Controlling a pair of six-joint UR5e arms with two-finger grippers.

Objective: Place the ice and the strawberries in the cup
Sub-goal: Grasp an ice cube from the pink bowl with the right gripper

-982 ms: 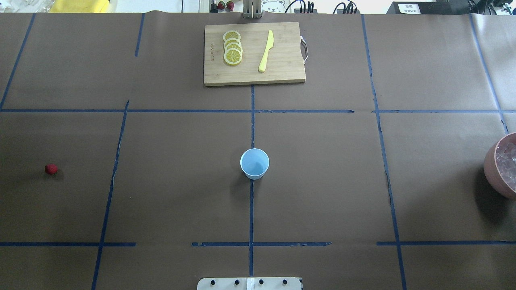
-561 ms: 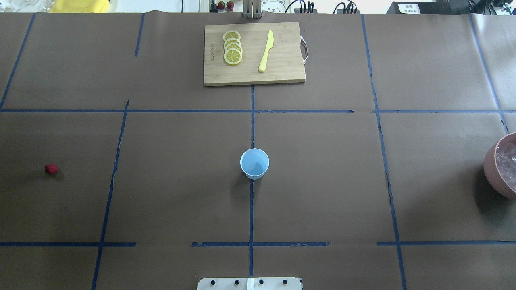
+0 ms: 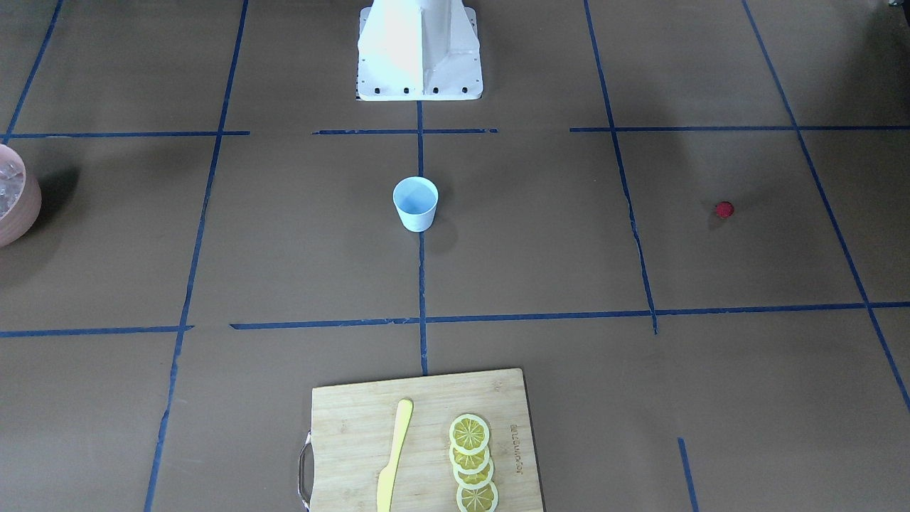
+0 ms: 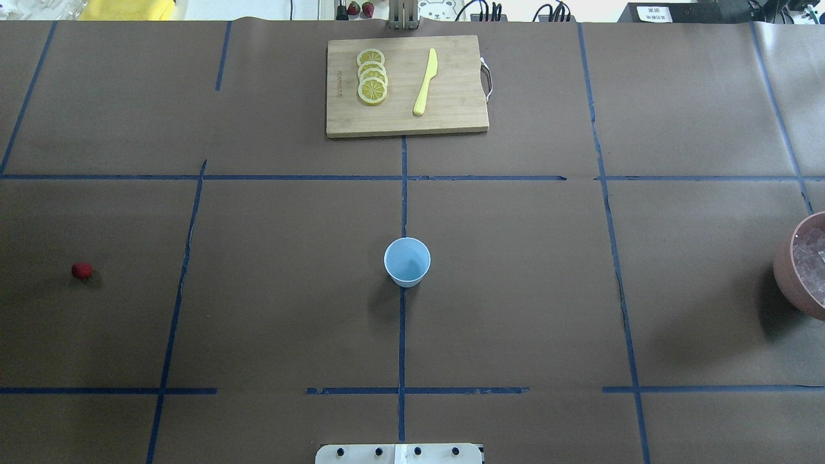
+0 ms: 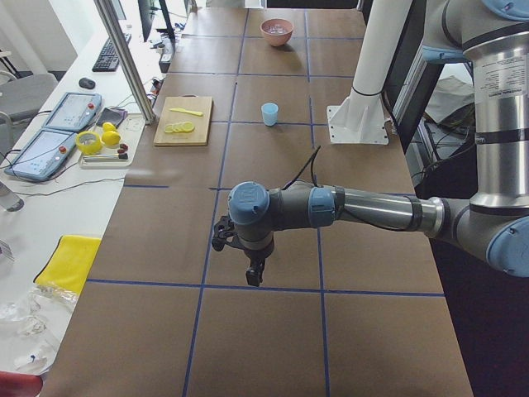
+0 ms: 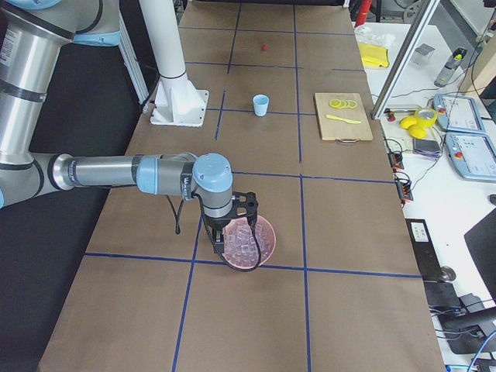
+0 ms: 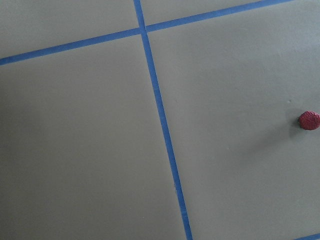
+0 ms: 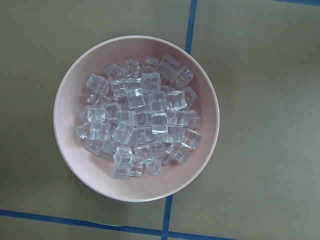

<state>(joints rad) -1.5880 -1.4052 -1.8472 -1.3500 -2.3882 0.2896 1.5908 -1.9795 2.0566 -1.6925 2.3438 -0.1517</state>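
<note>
Right gripper [image 6: 232, 235] hangs just over the bowl [image 8: 70, 150] of ice [image 8: 137, 120] toward the right end of the worktop [image 4: 290, 290]. The left gripper [image 5: 254, 273] hangs high toward the left end. Both show only from the side cameras, so whether the right one's jaws are apart or together cannot be told. Since a second ago nothing on the worktop has moved. Only the shadow [image 4: 709, 335] beside the bowl has spread and softened, which suggests the right arm is shifting above the ice. The task therefore looks to be at its very start: the cup [image 4: 407, 261] stands upright and empty in the middle, and the strawberry [image 4: 81, 270] lies alone toward the left end, off to one side of the left wrist camera's view, so that arm is probably not yet centred on it. Room is generous, with bare worktop between bowl and cup and between strawberry and cup. The cutting board [image 4: 451, 116] with lemon slices [image 4: 372, 77] and knife [image 4: 425, 82] lies at the far edge, well apart from the cup.
</note>
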